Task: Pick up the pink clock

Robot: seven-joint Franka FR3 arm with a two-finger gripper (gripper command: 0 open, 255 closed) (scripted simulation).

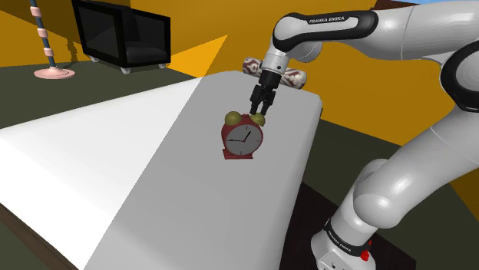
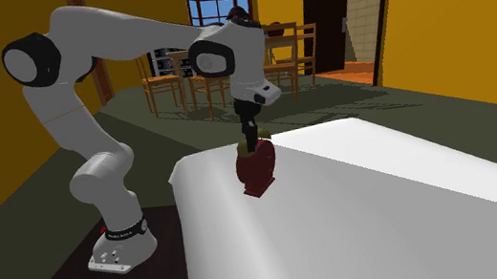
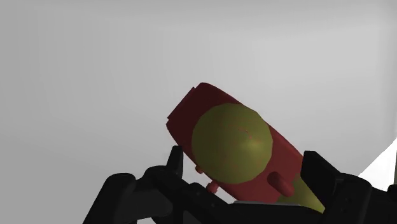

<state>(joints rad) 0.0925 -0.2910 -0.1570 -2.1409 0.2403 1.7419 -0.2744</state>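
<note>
White bed (image 1: 153, 184), yellow-walled room: red clock (image 1: 243, 139) stands upright, face hidden in the second exterior view, its olive bells (image 3: 229, 143) between the gripper's (image 1: 259, 113) spread, empty fingers.

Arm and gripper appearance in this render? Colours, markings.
Glossy white arm with dark grey joint bands. White FRANKA EMIKA lettering sits on the black band near the wrist. The gripper is all black, with two blocky fingers. A black base ring carries small white lettering, with a red mark beside it.
</note>
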